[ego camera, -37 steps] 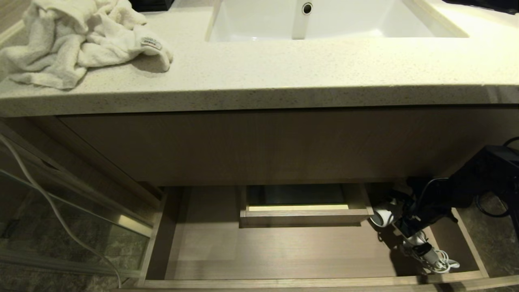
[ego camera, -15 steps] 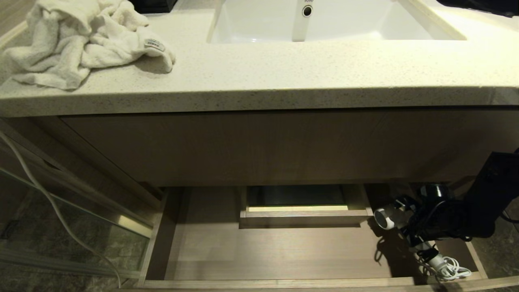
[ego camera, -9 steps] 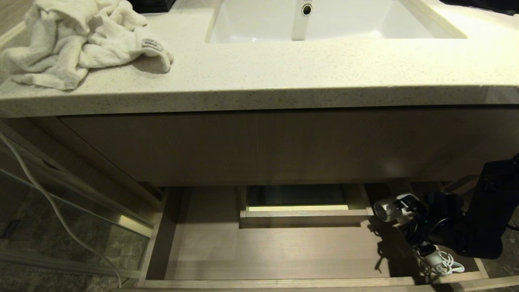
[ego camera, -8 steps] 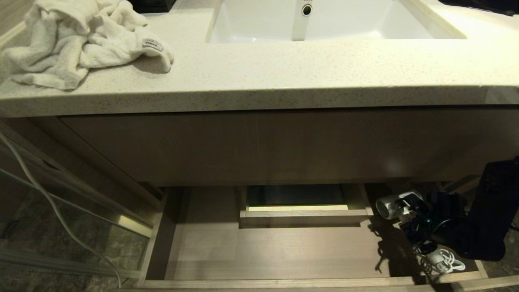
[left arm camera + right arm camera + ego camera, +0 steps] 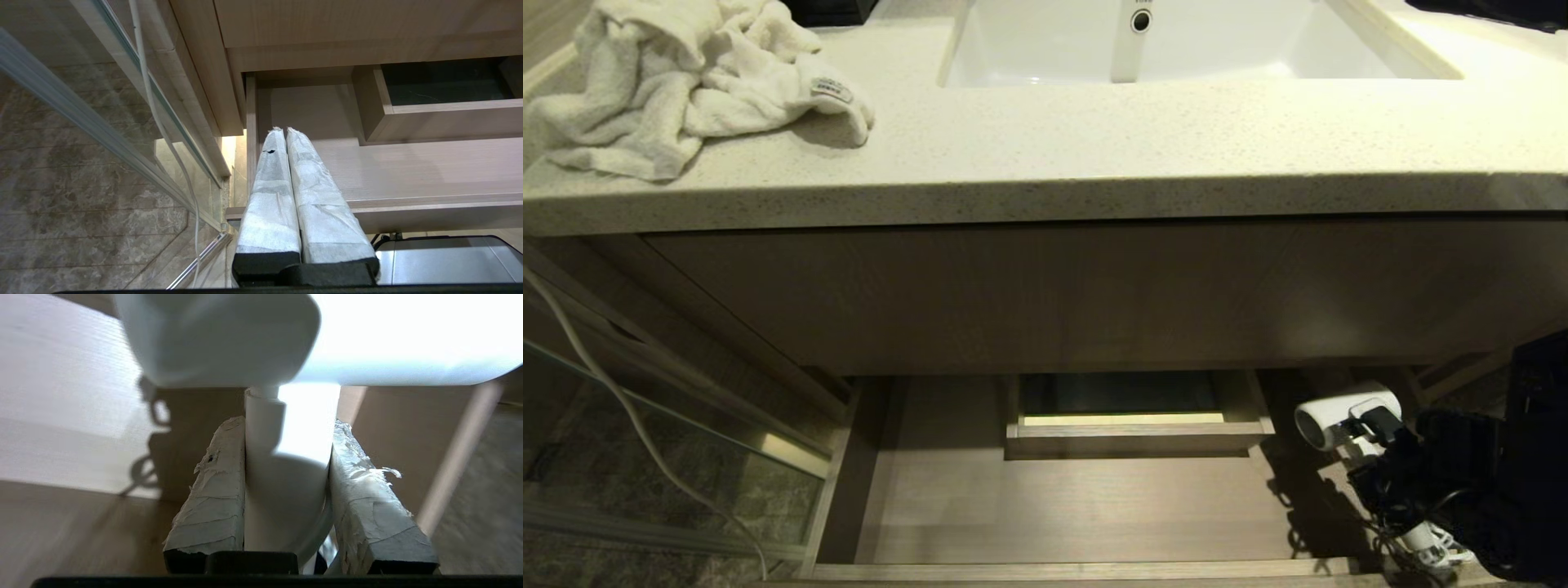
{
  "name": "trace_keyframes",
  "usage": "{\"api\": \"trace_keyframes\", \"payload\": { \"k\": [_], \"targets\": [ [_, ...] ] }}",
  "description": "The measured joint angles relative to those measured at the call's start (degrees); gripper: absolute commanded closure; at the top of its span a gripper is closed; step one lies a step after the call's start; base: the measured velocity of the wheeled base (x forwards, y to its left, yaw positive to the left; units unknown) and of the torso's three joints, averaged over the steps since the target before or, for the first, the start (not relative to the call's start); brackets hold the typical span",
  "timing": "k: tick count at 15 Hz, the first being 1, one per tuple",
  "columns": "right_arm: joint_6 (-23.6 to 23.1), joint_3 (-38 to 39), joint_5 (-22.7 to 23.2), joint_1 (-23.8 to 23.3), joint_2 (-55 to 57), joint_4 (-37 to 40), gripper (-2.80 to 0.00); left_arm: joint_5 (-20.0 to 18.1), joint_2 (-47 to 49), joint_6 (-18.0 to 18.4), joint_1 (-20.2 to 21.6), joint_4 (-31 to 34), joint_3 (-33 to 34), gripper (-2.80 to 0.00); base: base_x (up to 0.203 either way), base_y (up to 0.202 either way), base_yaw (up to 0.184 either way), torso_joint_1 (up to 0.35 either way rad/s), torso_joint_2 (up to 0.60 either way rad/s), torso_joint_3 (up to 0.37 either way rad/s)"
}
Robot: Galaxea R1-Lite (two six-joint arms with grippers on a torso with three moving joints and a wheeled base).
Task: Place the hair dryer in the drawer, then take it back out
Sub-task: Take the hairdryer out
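The drawer [image 5: 1054, 506] stands pulled open below the vanity. Over its right end my right gripper [image 5: 1372, 431] is shut on the slim white handle of the hair dryer [image 5: 1339, 415]. The barrel lies level, its round end facing left. The bundled cord [image 5: 1436, 549] hangs from the handle's end near the drawer's front right corner. In the right wrist view both padded fingers [image 5: 214, 490] press the handle [image 5: 286, 477], with the barrel [image 5: 229, 339] across the fingertips of the right gripper [image 5: 288, 424]. My left gripper [image 5: 284, 131] is shut and empty, parked at the drawer's [image 5: 408, 171] left front corner.
A boxed cutout [image 5: 1131, 429] sits at the drawer's back middle. The taller wood-grain panel [image 5: 1054, 294] and the stone countertop [image 5: 1094, 163] overhang it. A crumpled towel [image 5: 686, 82] and a sink [image 5: 1217, 49] are on top. A glass panel with a white cable [image 5: 629, 425] stands left.
My right gripper has carried the hair dryer up and to the right, away from the cutout. The barrel has swung more level. The cord bundle trailed rightward. The left arm has not moved.
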Motion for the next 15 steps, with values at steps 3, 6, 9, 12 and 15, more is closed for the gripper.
{"api": "trace_keyframes", "payload": {
  "k": [3,6,9,12,15],
  "targets": [
    [0.33,5.37,0.12,-0.07,-2.48,-1.88,0.00,-0.02,0.00,0.02,0.00,-0.02,0.00,0.00,0.000,0.000,0.000,0.000,0.00,0.000],
    [0.50,6.46,-0.26,-0.11,-4.30,-4.57,0.00,0.00,0.00,0.00,0.00,-0.02,0.00,0.00,0.000,0.000,0.000,0.000,0.00,0.000],
    [0.51,7.42,-0.30,-0.07,-6.00,-4.71,0.00,-0.02,0.00,0.00,0.00,-0.02,0.00,0.00,0.000,0.000,0.000,0.000,0.00,0.000],
    [0.52,4.98,-1.12,1.05,-8.22,-4.72,0.00,-0.02,0.00,0.02,0.00,0.00,0.00,0.00,0.000,0.000,0.000,0.000,0.00,0.000],
    [0.66,7.52,-2.63,3.22,-12.79,-4.86,0.00,0.00,-0.02,0.00,0.00,0.00,0.00,0.00,0.000,0.000,0.000,0.000,0.00,0.000]
  ]
}}
